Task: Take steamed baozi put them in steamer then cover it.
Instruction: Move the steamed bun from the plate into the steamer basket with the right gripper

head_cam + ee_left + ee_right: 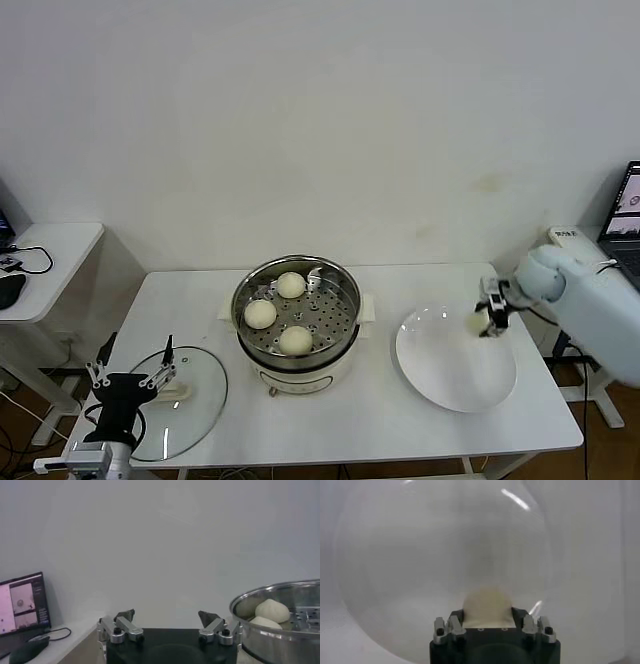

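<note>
Head and right wrist views show right claw (487, 616) apparently clamping baozi (487, 607); left claw (166, 619) wide

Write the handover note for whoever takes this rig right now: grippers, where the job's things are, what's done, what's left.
Right gripper: shut on the last baozi, over the white plate at the table's right side.
Left gripper: open, holding nothing, hanging over the cover.
Steamer: middle of the table, uncovered, three baozi on its perforated tray.
Cover: lying flat on the table to the robot's left of the steamer.
Done: three of four buns loaded; the fourth is gripped.
Left: carry the fourth bun to the steamer, release it, then set the cover on the pot.
</note>
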`<action>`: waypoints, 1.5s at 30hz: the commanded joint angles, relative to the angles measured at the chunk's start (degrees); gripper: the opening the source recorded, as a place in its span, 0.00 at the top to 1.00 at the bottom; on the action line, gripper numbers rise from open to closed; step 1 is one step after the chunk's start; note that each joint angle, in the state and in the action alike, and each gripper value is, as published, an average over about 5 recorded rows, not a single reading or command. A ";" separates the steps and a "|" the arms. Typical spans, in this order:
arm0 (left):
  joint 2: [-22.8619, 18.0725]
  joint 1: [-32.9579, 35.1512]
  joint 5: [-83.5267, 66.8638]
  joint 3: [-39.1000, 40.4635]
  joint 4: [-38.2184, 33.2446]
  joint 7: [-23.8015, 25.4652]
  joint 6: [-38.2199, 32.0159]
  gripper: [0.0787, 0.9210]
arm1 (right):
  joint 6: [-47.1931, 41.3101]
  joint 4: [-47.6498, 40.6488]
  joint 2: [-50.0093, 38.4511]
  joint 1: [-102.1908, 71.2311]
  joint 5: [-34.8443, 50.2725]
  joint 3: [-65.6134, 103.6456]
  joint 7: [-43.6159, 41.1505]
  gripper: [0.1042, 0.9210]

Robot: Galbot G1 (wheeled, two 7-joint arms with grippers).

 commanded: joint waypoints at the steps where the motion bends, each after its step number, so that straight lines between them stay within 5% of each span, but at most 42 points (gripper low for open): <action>1: 0.11 -0.08 0.06 0.10 -0.01 0.00 0.08 0.12 | -4.53 8.52 1.18 24.43 13.44 -14.20 0.12 0.37; 8: 0.07 -0.75 0.26 0.83 0.27 -0.03 0.09 0.12 | -11.68 13.61 10.65 38.65 27.75 -24.07 4.46 0.37; 19: 0.10 -1.36 0.81 0.82 0.65 -0.09 -0.01 0.12 | -21.45 12.90 26.13 31.40 39.69 -26.19 14.89 0.36; 45: -0.30 -1.82 0.76 0.27 0.69 -0.16 0.28 0.12 | -25.75 5.86 29.09 17.77 32.09 -28.41 21.21 0.36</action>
